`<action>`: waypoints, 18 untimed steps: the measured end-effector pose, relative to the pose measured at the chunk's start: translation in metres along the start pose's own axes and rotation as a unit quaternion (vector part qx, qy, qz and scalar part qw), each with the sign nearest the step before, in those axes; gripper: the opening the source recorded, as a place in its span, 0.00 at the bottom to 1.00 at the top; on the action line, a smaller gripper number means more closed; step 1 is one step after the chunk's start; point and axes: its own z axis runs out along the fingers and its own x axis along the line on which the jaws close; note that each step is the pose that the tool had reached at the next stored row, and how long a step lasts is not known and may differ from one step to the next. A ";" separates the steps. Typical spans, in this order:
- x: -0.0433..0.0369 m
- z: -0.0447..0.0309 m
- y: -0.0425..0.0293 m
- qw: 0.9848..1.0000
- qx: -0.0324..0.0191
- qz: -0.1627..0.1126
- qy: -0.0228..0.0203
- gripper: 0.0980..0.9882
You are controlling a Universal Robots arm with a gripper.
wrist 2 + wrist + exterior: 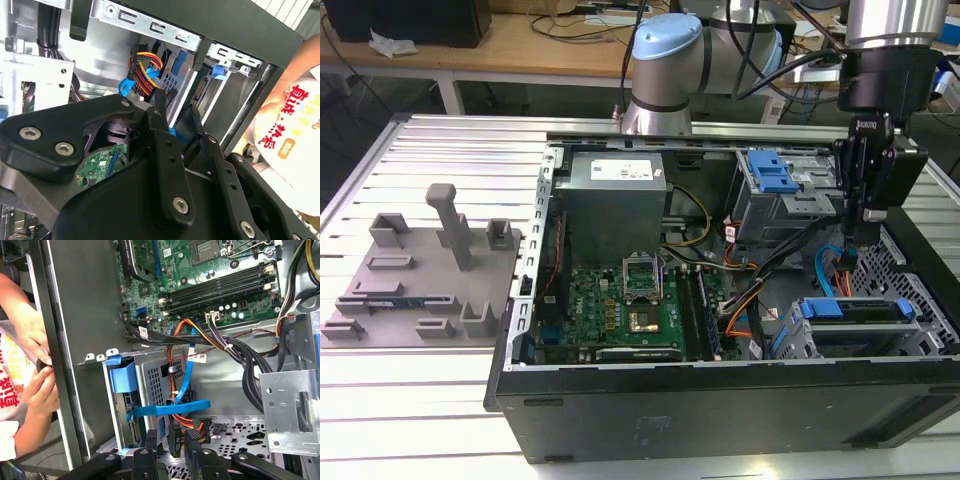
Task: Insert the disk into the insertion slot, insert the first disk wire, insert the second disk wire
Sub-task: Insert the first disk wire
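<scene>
Your claw hangs deep inside the computer case — whether it is clamped on anything, you cannot tell. Just off its tip the second disk wire arcs across the first disk wire; a skewed push could snag either or bend a plug. Beside the claw, the insertion slot holds the disk. Beyond the case wall a person's hand hovers — a pinch risk.

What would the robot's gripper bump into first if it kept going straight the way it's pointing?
Most likely the small black plug straight ahead of the gripper, beside the orange, red and black wire bundle and flat light-blue cable. Depth is hard to judge.
</scene>
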 end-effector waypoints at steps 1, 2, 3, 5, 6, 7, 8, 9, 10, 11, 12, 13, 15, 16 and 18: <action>-0.0005 0.0009 0.0001 1.000 0.000 0.000 0.002 0.28; -0.0008 0.0014 0.0002 1.000 0.000 0.000 0.004 0.28; -0.0009 0.0016 0.0002 1.000 0.000 0.000 0.005 0.28; -0.0011 0.0019 0.0003 1.000 0.000 0.000 0.006 0.28; -0.0012 0.0021 0.0003 1.000 0.000 0.000 0.007 0.28; -0.0013 0.0023 0.0003 1.000 0.000 0.000 0.007 0.28; -0.0014 0.0025 0.0003 1.000 0.000 0.000 0.007 0.28; -0.0015 0.0026 0.0003 1.000 0.000 0.000 0.008 0.28; -0.0016 0.0029 0.0003 1.000 0.000 0.000 0.008 0.26; -0.0018 0.0031 0.0002 1.000 0.000 0.000 0.008 0.19; -0.0019 0.0033 0.0002 1.000 0.000 0.000 0.009 0.12; -0.0021 0.0036 0.0002 1.000 0.000 0.000 0.009 0.12; -0.0022 0.0039 0.0002 1.000 0.000 0.000 0.009 0.07; -0.0023 0.0040 0.0002 1.000 0.000 0.000 0.009 0.07; -0.0023 0.0040 0.0002 1.000 0.000 0.000 0.009 0.07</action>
